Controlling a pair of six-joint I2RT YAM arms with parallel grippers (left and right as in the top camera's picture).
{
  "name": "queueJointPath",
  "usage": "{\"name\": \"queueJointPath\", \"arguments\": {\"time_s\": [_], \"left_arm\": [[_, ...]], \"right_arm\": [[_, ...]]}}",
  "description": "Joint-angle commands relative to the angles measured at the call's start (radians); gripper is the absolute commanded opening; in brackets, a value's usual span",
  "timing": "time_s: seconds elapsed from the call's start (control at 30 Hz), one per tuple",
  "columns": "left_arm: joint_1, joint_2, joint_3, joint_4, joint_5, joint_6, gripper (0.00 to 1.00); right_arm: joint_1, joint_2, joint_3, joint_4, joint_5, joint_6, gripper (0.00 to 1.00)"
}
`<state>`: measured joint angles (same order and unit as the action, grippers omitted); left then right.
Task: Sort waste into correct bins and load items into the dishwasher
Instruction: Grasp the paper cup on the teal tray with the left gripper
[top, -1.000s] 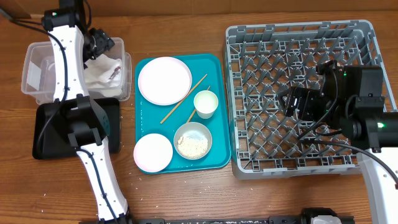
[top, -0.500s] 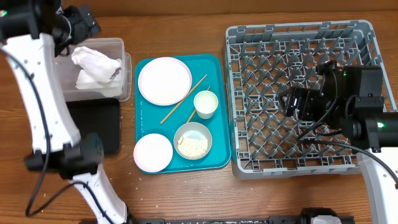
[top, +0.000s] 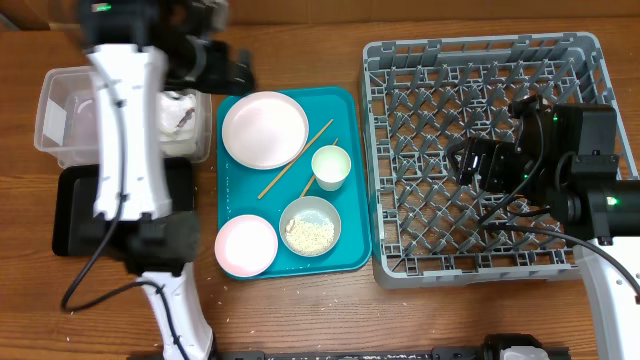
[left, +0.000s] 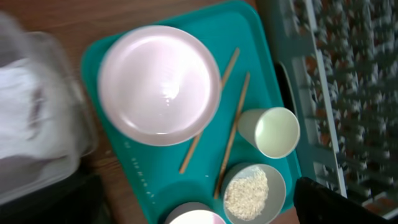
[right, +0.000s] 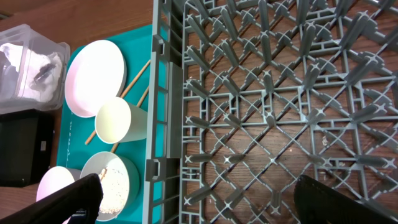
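both pairs of jaws hang released and empty, and a careless left grab at the chopsticks (top: 296, 158) could tip the cup (top: 331, 166) just beside them or scatter rice (top: 308, 235) from the bowl (top: 312, 200).

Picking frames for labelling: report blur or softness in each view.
Overhead: the left arm is smeared by motion, everything else sharp. Left wrist: soft throughout, the napkin and dish rack streaked worst. Right wrist: crisp throughout, no glare.
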<state>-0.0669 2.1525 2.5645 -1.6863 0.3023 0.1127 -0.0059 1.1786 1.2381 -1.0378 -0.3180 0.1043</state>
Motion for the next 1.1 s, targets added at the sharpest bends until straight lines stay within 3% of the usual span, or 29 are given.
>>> {"name": "queueJointPath", "arguments": {"time_s": [0.0,0.23,0.47,0.67,0.87,1.07], "left_arm": [[-0.095,0.071,-0.027,0.0,0.038,0.139,0.98],[-0.222,0.243,-0.029,-0.003,-0.014,0.153,0.97],[-0.269,0.328,-0.03,-0.003,-0.026,0.147,0.93],[-0.27,0.344,-0.066,0.002,-0.023,0.146,0.78],[-0.29,0.344,-0.091,0.003,-0.021,0.14,0.72],[-0.314,0.344,-0.097,0.011,-0.18,-0.024,0.71]], "right_arm": [[-0.003,0.0,0.025,0.006,-0.01,0.0,1.0],[-0.003,0.0,0.025,0.006,-0.009,0.0,1.0],[-0.003,0.0,0.025,0.002,-0.009,0.0,1.0],[-0.003,0.002,0.025,0.003,-0.009,-0.001,1.0],[-0.003,0.019,0.025,0.003,-0.009,0.0,1.0],[-0.003,0.046,0.025,-0.004,-0.01,0.0,1.0]]}}
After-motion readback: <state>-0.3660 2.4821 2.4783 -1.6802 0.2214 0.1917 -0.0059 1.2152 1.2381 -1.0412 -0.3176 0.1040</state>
